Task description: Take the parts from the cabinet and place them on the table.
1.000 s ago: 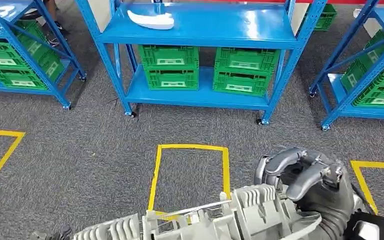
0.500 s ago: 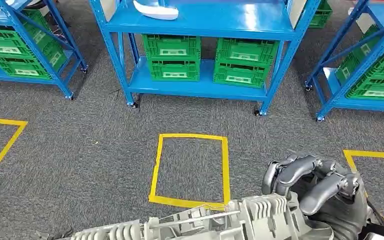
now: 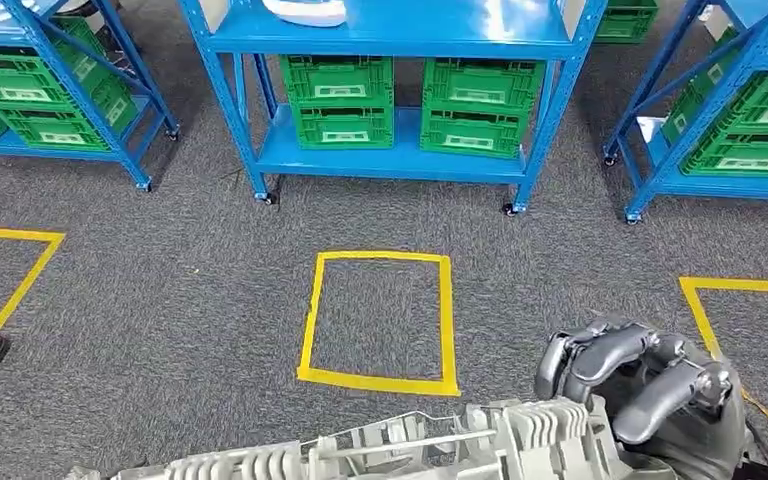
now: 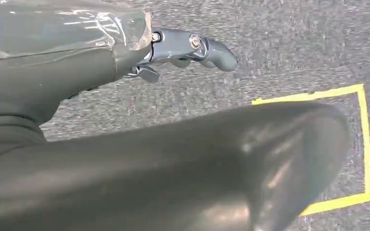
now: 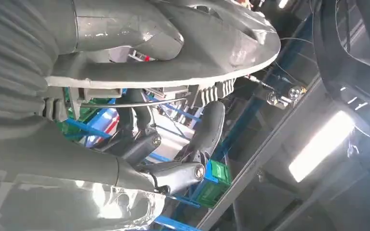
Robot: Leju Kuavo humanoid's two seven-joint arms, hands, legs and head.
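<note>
While my right hand (image 3: 650, 400) grips the long grey ribbed plastic part (image 3: 410, 450) at its end, I'd walk slow and keep it level until the table shows. Left hand (image 4: 183, 48): fingers look uncurled over grey carpet, whether it's holding anything I can't tell.

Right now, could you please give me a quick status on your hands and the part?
Right hand grips grey ribbed part at its end. Left hand holds nothing, fingers apart. Blue shelving ahead; yellow floor square between, nothing in it.
</note>
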